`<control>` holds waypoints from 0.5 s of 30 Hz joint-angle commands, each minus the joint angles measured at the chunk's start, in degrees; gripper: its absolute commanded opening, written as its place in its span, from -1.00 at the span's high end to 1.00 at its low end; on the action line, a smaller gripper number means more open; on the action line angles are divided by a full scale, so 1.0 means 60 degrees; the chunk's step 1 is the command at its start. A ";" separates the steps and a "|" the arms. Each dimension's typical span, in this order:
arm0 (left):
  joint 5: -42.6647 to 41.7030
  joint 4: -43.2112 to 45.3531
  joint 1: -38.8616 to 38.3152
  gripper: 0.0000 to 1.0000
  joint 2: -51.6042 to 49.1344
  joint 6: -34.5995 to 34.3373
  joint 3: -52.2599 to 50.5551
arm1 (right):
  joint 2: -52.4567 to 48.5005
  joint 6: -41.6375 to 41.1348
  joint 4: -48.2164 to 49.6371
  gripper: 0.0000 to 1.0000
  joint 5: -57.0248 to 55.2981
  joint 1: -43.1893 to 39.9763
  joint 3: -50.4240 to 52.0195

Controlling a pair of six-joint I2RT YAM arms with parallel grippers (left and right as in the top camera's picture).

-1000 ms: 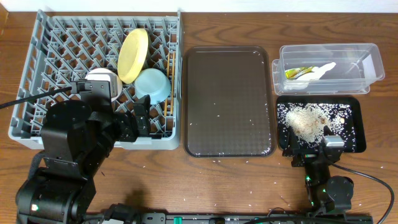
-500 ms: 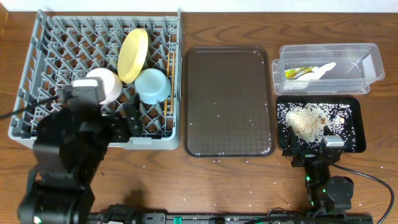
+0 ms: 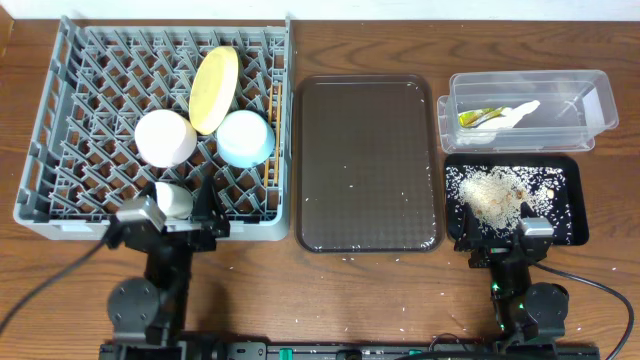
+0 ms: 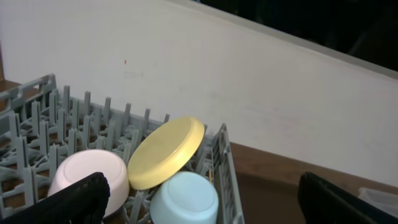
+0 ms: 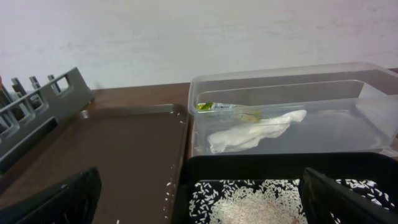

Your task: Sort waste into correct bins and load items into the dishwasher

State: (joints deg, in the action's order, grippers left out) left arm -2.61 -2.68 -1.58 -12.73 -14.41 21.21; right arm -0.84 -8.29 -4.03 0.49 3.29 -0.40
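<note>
The grey dish rack (image 3: 60, 120) holds the yellow plate (image 3: 214, 76) on edge, the white bowl (image 3: 165, 137) and the light blue bowl (image 3: 245, 137) upside down, the small white cup (image 3: 173, 199) and the chopsticks (image 3: 272, 130). My left gripper (image 3: 190, 214) is open and empty at the rack's front wall; its wrist view shows the plate (image 4: 166, 152), both bowls and the gripper (image 4: 205, 208). The clear tub (image 3: 590, 100) holds the napkin (image 3: 515, 115) and the wrapper (image 3: 478, 116). The black tray (image 3: 570, 190) holds rice (image 3: 495, 192). My right gripper (image 3: 500, 240) is open at its front edge.
The dark brown serving tray (image 3: 368, 120) lies between the rack and the bins, with a few stray rice grains on it and on the wooden table in front. The right wrist view shows the tub (image 5: 348, 81), the black tray rim (image 5: 280, 163) and the brown tray (image 5: 112, 155).
My left arm has pulled back from above the rack toward the table's front edge. The white bowl and small white cup now show uncovered. The right arm has not moved.
</note>
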 commanded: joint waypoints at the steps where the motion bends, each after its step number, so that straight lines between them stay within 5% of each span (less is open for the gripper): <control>1: 0.0361 0.0623 0.0058 -0.94 0.0925 -0.0087 -0.1180 | 0.0051 0.0036 -0.0040 -0.99 -0.0040 -0.0055 0.0015; 15: 0.0517 0.0492 0.0055 -0.94 0.2106 -0.0084 -0.3497 | 0.0051 0.0036 -0.0040 -0.99 -0.0040 -0.0055 0.0015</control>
State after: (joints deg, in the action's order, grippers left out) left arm -0.67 2.72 -1.54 -0.60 -14.83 1.45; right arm -0.84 -8.29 -4.03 0.45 3.29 -0.40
